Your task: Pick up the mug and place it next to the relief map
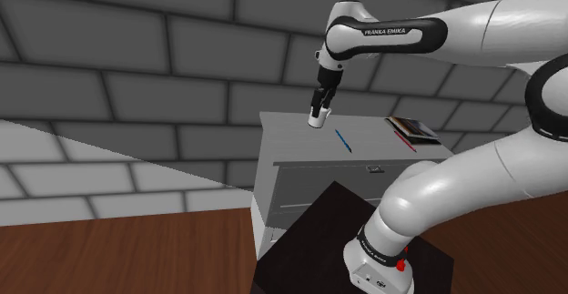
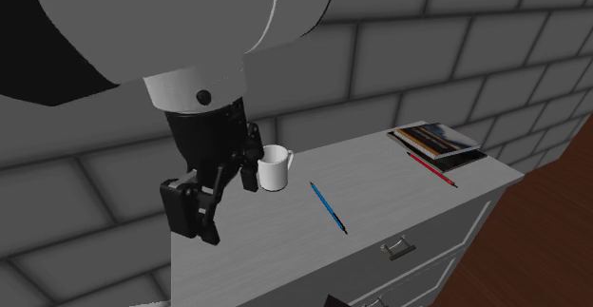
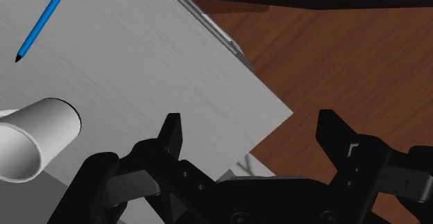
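**Fingers wide, mug just outside them**

Reading first: "FRANKA EMIKA" (image 1: pixel 387 32) runs in white letters along the dark band of the arm's upper link, and that is the only legible writing. The cover of the relief map (image 2: pixel 437 142) shows bands of colour, but no readable text.

Down to the action. The gripper (image 3: pixel 253 129) hangs over the grey cabinet top (image 2: pixel 285 248) with its 2 black fingers spread wide and nothing between them. The wrist view shows only cabinet top and brown floor in the gap.

The white mug (image 2: pixel 274 168) stands upright near the far left end of the top in the second exterior view. It sits just beside the gripper, outside 1 finger rather than inside the jaws, with bare surface visible between mug and finger in the wrist view.

The blue pen (image 2: pixel 328 207) lies mid-top, between mug and map. The map rests well apart at the far right end, with a red pencil (image 2: pixel 432 169) beside it.
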`<action>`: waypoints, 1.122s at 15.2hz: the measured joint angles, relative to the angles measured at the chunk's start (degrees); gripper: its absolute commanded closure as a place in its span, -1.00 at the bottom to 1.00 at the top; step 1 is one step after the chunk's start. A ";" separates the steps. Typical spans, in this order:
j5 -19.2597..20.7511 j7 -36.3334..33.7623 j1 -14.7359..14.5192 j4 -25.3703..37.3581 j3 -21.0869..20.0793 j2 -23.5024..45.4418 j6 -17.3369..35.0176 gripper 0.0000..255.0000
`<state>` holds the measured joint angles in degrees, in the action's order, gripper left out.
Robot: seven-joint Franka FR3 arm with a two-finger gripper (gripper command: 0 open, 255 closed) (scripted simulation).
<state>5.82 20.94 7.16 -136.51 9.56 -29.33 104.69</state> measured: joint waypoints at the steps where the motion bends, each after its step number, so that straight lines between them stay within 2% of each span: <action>1: 0.20 0.49 0.19 0.67 0.56 1.57 1.13 -1.00; 10: 0.68 8.28 2.79 7.19 7.63 17.13 12.18 -1.00; 17: -3.15 14.77 4.80 16.21 11.33 30.62 17.79 -1.00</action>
<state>2.67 35.71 11.96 -120.30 20.88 1.29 122.48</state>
